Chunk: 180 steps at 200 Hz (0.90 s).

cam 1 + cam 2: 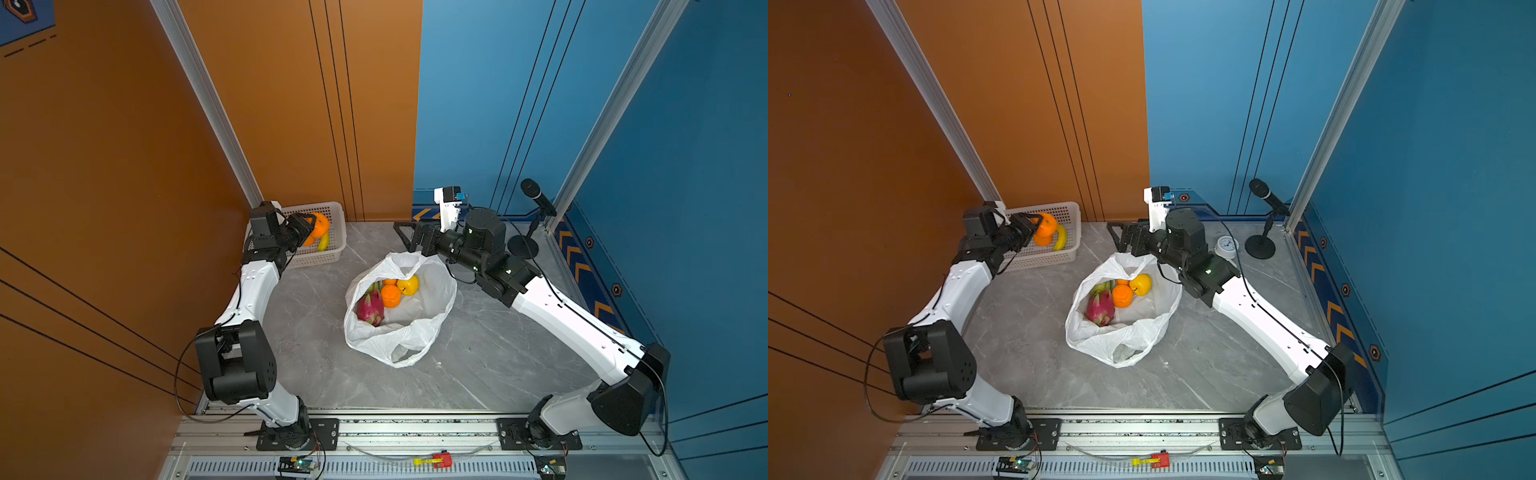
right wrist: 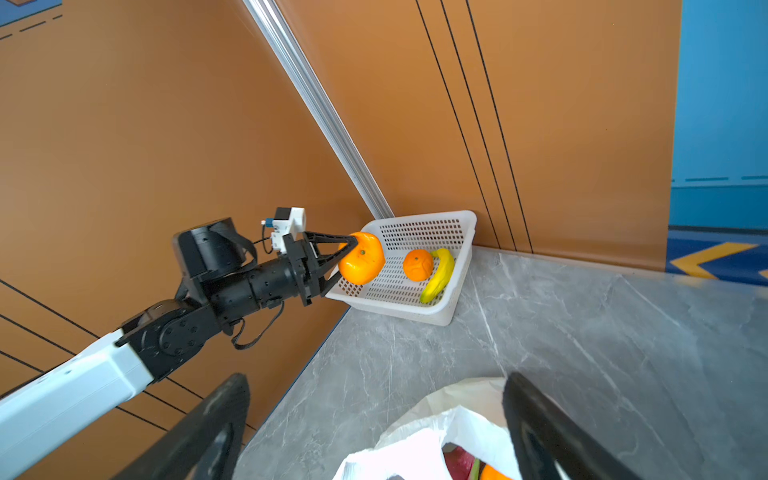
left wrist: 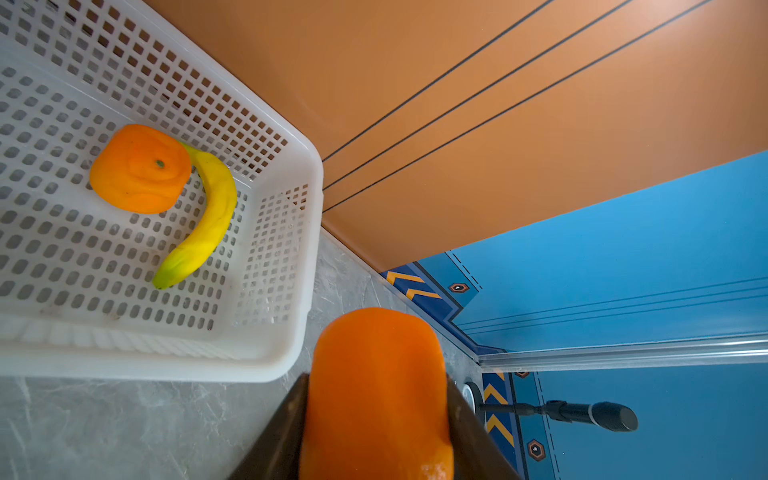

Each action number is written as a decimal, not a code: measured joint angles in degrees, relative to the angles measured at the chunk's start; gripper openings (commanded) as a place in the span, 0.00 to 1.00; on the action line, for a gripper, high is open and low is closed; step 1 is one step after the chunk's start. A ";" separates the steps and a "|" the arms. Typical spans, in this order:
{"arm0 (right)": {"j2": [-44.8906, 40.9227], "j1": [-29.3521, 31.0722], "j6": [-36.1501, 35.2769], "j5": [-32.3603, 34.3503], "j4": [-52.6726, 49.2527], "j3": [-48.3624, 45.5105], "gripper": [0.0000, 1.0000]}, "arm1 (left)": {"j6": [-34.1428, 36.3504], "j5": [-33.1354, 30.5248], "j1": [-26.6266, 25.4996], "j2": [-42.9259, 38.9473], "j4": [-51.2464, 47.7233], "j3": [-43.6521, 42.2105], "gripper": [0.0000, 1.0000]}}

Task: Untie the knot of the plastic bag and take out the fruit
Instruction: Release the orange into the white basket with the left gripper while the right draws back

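On marbled tabletop (image 1: 478, 353), plastic bag (image 1: 436, 286) lies before orange wall (image 1: 270, 104).

- Orange wall (image 1: 104, 145) with thin dark lines, left and behind.
- Blue wall (image 1: 478, 104) on the right, a band of orange chevrons (image 1: 582, 269) along its foot.
- Grey marbled floor (image 1: 478, 365), evenly lit.
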 measured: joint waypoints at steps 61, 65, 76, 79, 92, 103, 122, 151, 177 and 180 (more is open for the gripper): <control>3.58 -0.48 -3.06 -0.61 -0.09 2.73 0.98 | 5.62 -1.25 0.09 16.22 -3.45 12.85 0.42; 3.76 -0.72 -3.17 -0.66 -0.09 2.78 0.98 | 5.77 -1.29 0.09 17.62 -3.78 13.86 0.42; 4.13 -1.29 -3.23 -0.66 -0.13 3.04 0.98 | 6.21 -1.38 0.00 20.57 -4.50 16.04 0.42; 4.22 -1.44 -3.23 -0.63 -0.20 3.13 0.98 | 6.43 -1.46 -0.02 21.44 -4.76 16.68 0.42; 4.48 -2.25 -3.23 -0.66 -0.22 3.41 0.98 | 6.84 -1.77 -0.20 24.79 -5.27 18.97 0.41; 4.52 -3.02 -3.23 -0.68 -0.28 3.45 0.98 | 7.13 -2.01 -0.48 27.23 -6.05 20.55 0.42; 4.52 -4.22 -3.23 -0.87 -0.63 3.45 0.98 | 7.58 -2.60 -1.36 30.73 -7.02 22.53 0.42; 4.52 -6.03 -3.23 -1.55 -1.14 3.45 0.98 | 8.41 -3.56 -3.10 35.52 -8.39 25.77 0.42; 4.52 -7.10 -3.23 -2.14 -1.68 3.45 0.98 | 9.09 -4.11 -3.89 37.81 -10.56 28.06 0.45; 4.52 -7.17 -3.23 -2.14 -1.73 3.45 0.98 | 9.16 -4.26 -4.02 37.99 -10.73 28.26 0.46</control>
